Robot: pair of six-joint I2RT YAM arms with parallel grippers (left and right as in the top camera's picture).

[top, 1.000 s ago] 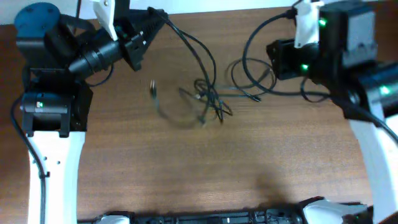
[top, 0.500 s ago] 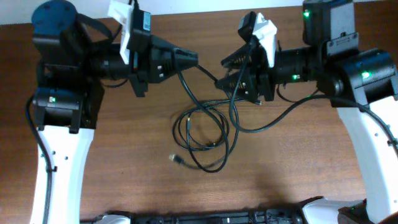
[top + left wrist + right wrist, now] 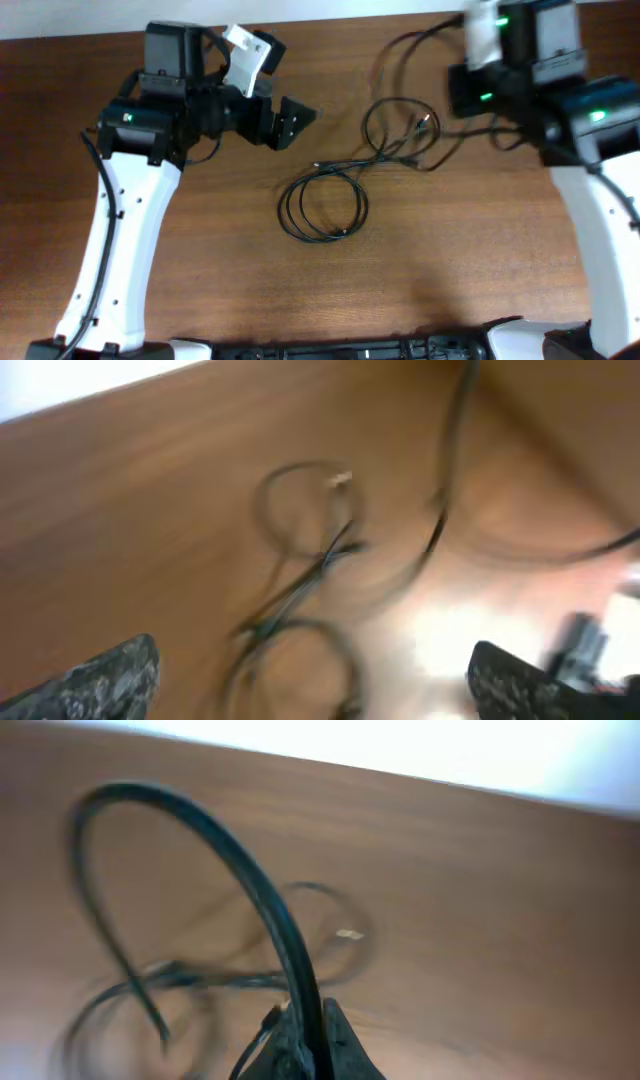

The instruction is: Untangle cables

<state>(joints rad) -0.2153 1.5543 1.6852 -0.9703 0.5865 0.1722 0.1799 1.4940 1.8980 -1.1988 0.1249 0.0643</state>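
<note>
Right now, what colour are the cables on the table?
Black cables, plain with no pattern, on the brown wood table. The overhead view shows them best.

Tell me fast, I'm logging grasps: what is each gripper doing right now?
Left gripper: open, holding nothing.
Right gripper: closed on a black cable.
</note>
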